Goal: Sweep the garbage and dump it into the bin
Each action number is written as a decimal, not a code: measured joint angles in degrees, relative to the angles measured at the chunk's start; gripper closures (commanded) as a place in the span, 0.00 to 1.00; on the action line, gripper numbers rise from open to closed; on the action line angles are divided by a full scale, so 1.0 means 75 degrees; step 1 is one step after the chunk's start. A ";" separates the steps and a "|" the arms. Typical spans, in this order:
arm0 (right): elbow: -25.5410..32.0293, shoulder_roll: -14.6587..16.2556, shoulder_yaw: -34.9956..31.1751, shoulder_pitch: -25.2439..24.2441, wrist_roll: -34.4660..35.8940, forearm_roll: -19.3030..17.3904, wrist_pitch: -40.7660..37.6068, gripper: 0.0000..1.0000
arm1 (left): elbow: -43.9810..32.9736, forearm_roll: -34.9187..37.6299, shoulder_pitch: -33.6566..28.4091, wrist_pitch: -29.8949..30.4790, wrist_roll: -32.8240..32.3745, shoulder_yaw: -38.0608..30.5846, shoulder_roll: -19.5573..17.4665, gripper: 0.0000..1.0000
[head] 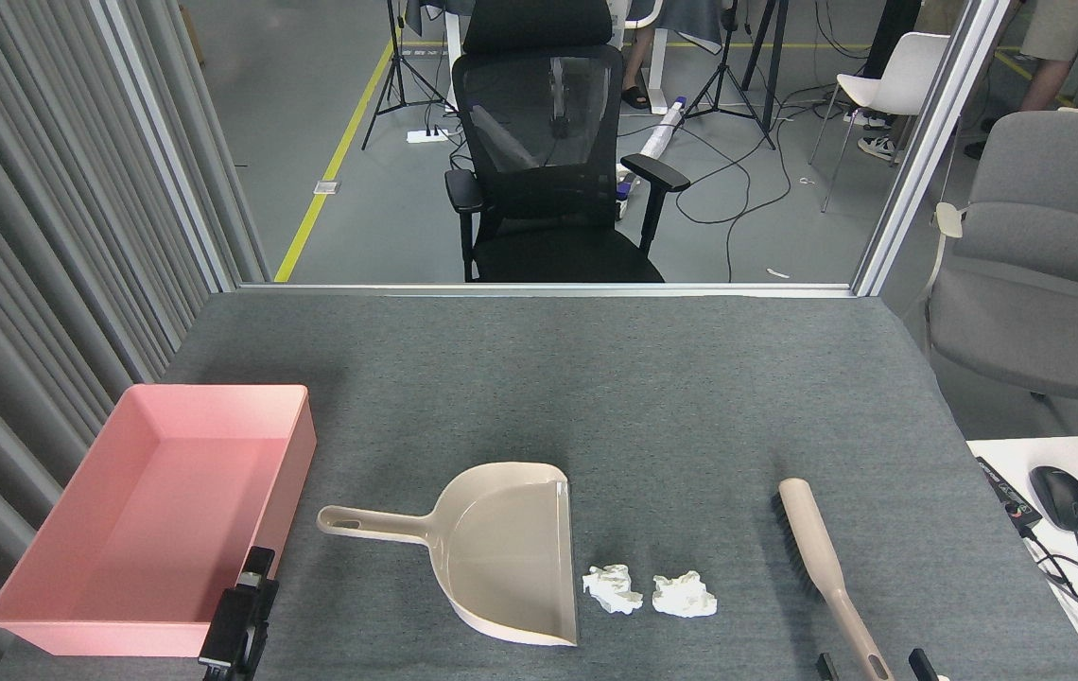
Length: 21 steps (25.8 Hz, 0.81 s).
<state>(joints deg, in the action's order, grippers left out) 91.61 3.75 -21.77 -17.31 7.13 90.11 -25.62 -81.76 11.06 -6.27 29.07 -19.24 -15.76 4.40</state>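
- My left gripper [251,605] pokes up from the bottom edge, just beside the near right corner of the bin [57,615]. It is dark and seen end-on, so I cannot tell whether it is wide or closed; nothing is in it.
- Of my right gripper [870,662] only two black fingertips [917,665] show at the bottom edge. They stand apart, one on each side of the brush [818,558] handle end, so the gripper reads as wide around it. I cannot tell if they touch the handle.
- The bin sits at the left side of the table [596,378], pink and empty.
- The dustpan [501,558] lies flat near the middle, its handle pointing left toward the bin, its open mouth facing right.
- The garbage is two white wads: the left wad [611,588] lies just beside the dustpan's mouth, the right wad [684,595] just beside the first. Both are on the table, outside the dustpan.
- The brush lies on the table to the right of the wads, well apart from them, bristles to its left side, handle running toward me.
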 measured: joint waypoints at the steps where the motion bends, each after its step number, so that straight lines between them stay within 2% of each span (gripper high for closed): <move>1: -0.0015 0.0008 0.0002 0.0000 0.0000 0.0003 0.0001 0.02 | -0.0013 -0.0010 0.0002 0.0010 0.0002 0.0049 -0.0001 0.01; 7: -0.0040 0.0052 -0.0002 0.0008 0.0002 0.0004 0.0006 0.02 | -0.0301 -0.0034 -0.0046 -0.0110 -0.0079 0.0354 -0.0034 0.01; 14: -0.0044 0.0059 -0.0003 0.0003 0.0019 -0.0003 0.0006 0.02 | -0.1002 -0.0031 -0.0245 -0.0759 -0.0055 0.0720 -0.0065 0.01; 21: -0.0040 0.0062 -0.0004 0.0008 -0.0227 -0.0012 0.0007 0.02 | -0.0776 -0.0049 -0.0286 -0.0864 0.0974 0.1260 -0.0062 0.01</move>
<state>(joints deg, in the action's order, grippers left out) 91.31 4.21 -21.80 -17.25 5.43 90.02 -25.57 -87.59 10.69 -8.41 22.59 -11.94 -6.30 3.93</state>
